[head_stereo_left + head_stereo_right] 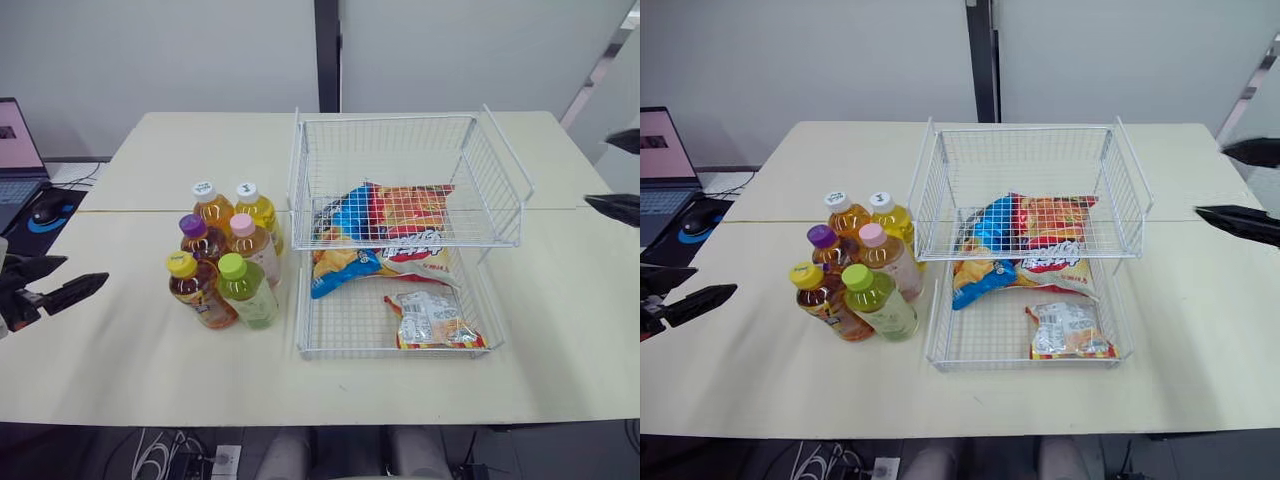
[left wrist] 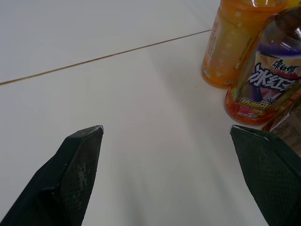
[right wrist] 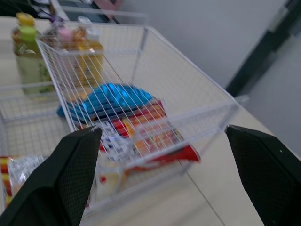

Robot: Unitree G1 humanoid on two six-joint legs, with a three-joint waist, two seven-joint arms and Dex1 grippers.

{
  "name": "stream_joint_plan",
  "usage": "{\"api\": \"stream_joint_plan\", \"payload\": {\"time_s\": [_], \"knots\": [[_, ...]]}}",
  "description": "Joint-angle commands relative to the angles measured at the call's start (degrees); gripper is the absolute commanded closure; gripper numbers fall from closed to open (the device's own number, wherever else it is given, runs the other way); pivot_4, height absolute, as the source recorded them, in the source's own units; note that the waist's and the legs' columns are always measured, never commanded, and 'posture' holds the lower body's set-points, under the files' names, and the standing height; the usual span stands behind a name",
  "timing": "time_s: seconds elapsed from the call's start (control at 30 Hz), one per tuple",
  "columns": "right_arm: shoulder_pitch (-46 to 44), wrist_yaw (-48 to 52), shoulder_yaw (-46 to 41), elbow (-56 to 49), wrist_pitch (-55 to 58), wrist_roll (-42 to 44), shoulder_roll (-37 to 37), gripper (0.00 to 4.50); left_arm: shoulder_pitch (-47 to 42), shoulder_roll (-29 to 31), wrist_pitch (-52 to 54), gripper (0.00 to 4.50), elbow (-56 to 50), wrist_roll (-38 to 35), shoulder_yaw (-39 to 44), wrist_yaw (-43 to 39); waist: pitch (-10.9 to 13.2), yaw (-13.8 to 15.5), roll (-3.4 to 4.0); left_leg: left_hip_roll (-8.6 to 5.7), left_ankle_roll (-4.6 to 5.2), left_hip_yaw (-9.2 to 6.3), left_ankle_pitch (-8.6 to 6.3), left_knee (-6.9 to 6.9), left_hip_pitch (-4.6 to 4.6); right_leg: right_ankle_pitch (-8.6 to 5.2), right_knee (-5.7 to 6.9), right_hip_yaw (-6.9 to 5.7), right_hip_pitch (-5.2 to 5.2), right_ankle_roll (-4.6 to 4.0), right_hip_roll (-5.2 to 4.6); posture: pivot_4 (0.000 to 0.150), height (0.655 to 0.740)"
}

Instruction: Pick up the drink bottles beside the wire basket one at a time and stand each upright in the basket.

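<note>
Six bottles [image 1: 225,255] are standing upright in a tight cluster on the table [image 1: 130,350], just beside the left wall of the basket [image 1: 400,150] and all outside it. They are showing amber, orange and pale green drinks under two white caps, a purple, a pink, a yellow and a green one. The front pair is covering most of the labels behind, so that print is staying unreadable. In the left wrist view two bottles are being cut off below the neck. The white wire basket is holding snack bags [image 1: 385,235], partly screened by its upper shelf. The left gripper [image 1: 85,271] is hovering well left of the basket, beyond the bottles, its fingers spread wide and empty. The right gripper [image 1: 598,171] is hanging off the basket's right side, also gaping wide, its arm running out of view.
</note>
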Motion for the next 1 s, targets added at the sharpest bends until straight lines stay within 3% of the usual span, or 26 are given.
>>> {"api": "stream_joint_plan", "payload": {"time_s": [0.03,0.37,0.6,0.73,0.83,1.0], "knots": [[-7.08,-1.12,5.26,-4.97,3.83,5.71,2.26,0.00,1.63,-0.51,1.64,0.03,-4.21,-1.89,4.73,1.22,0.00,0.05,-0.02,0.03,-0.03,-0.02,-0.02,0.00,0.00,0.01,-0.03,0.00,0.00,-0.03,-0.01,0.150,0.7400],[-24.02,1.82,20.92,-4.98,7.35,5.83,14.50,0.00,12.72,-6.27,7.48,0.03,-18.81,-5.62,14.39,3.45,-0.01,0.19,-0.03,0.08,0.00,-0.11,-0.17,-0.02,-0.22,0.18,-0.55,-0.09,-0.03,-0.09,0.07,0.150,0.7400],[-26.32,5.88,25.27,-2.22,5.74,2.63,20.11,0.00,18.73,-13.42,19.99,0.03,-39.42,-18.88,23.08,10.69,-0.02,0.76,-0.07,0.04,0.06,-0.15,-0.21,0.10,-0.38,0.25,-0.66,-0.14,-0.06,0.00,0.06,0.150,0.7400],[-26.41,7.16,25.73,-1.23,5.01,1.17,20.82,0.00,15.52,-17.43,21.91,0.03,-47.89,-25.39,21.18,20.87,-0.03,1.28,-0.07,0.05,0.05,-0.17,-0.21,0.17,-0.37,0.28,-0.62,-0.15,-0.02,-0.04,0.10,0.150,0.7400],[-26.49,7.64,25.55,-1.05,4.99,0.74,21.32,0.00,10.21,-21.70,20.87,0.03,-53.98,-25.26,14.99,32.24,-0.04,1.63,-0.09,0.05,0.06,-0.11,-0.21,0.24,-0.35,0.33,-0.61,-0.14,0.01,-0.01,0.17,0.150,0.7400],[-25.60,7.84,24.90,-2.16,5.55,1.05,21.22,0.00,5.61,-24.80,21.35,0.03,-59.15,-24.51,6.48,44.04,-0.06,1.77,-0.13,0.08,0.05,-0.03,-0.21,0.29,-0.35,0.42,-0.61,-0.08,0.01,0.05,0.56,0.150,0.7400]]}}
